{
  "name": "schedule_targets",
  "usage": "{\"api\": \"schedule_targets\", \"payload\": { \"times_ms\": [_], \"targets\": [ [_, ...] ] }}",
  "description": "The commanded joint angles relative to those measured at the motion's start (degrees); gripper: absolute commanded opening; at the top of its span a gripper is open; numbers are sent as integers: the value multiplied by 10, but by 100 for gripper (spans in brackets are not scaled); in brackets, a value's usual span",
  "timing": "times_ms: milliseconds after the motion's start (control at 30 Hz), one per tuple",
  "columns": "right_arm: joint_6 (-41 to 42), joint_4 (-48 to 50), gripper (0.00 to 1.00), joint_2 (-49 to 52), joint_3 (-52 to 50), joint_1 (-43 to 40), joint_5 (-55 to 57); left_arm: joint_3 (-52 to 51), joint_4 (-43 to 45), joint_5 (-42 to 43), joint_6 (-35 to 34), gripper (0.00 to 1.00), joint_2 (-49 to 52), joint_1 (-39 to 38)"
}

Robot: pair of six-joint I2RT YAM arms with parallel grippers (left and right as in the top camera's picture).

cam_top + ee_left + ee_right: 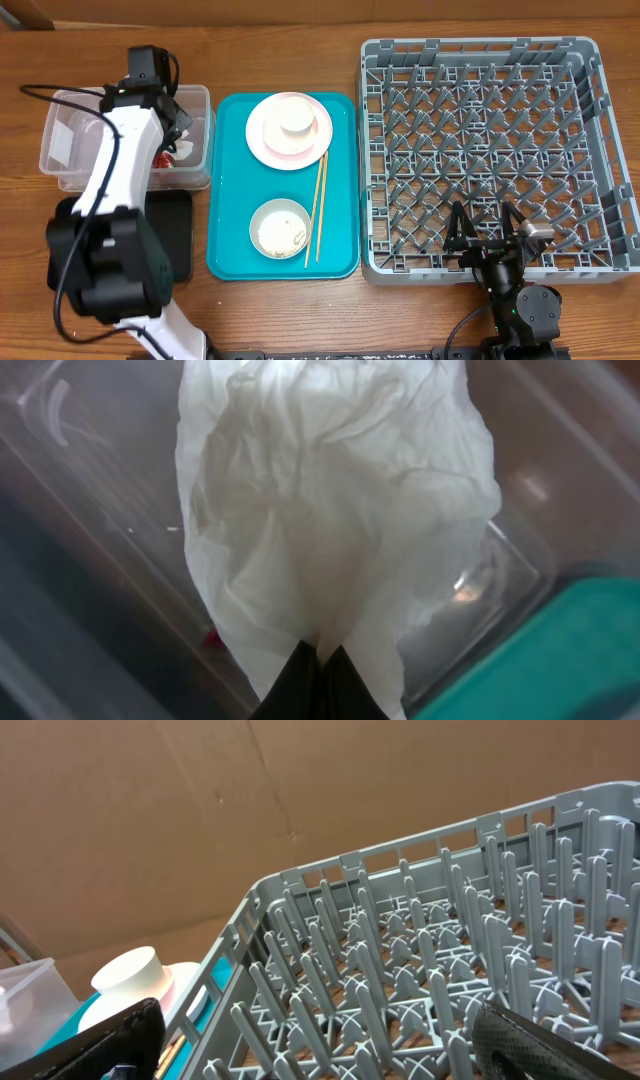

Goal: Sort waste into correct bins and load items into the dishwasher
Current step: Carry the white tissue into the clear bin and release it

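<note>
My left gripper (pixel 320 655) is shut on a crumpled white paper napkin (pixel 330 510), which hangs over the clear plastic tub (pixel 520 540). From overhead, that gripper (pixel 180 128) sits above the tub (pixel 70 150) at the back left. A bit of red (pixel 212 638) shows in the tub under the napkin. The pink plate (pixel 268 140) carries a white cup (pixel 296 115) on the teal tray (pixel 232 200). A white bowl (pixel 279 228) with rice and the chopsticks (pixel 318 205) lie there too. My right gripper (pixel 485 228) stands open over the grey dish rack's (pixel 495 150) front edge, holding nothing.
The flat black tray (pixel 175 235) lies in front of the tub, partly under my left arm. In the right wrist view the rack's upright pegs (pixel 420 950) fill the space between the fingers (pixel 110 1040), with the cup (pixel 128 972) beyond the rack's left wall.
</note>
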Motion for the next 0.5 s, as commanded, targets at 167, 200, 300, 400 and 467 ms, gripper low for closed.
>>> {"api": "schedule_targets", "payload": {
  "times_ms": [167,200,300,400,467],
  "targets": [
    [-3,3,100,-5,-6,1,6,12,8,-9,13,100,5,12],
    [-3,3,100,-5,-6,1,6,19,-2,-2,16,100,-2,11],
    [-3,3,100,-5,-6,1,6,47,-48,25,21,99,-24,10],
    [-3,3,100,-5,-6,1,6,72,-91,91,42,97,-65,9],
    [-3,3,100,-5,-6,1,6,74,-108,112,45,96,-99,5]
  ]
}}
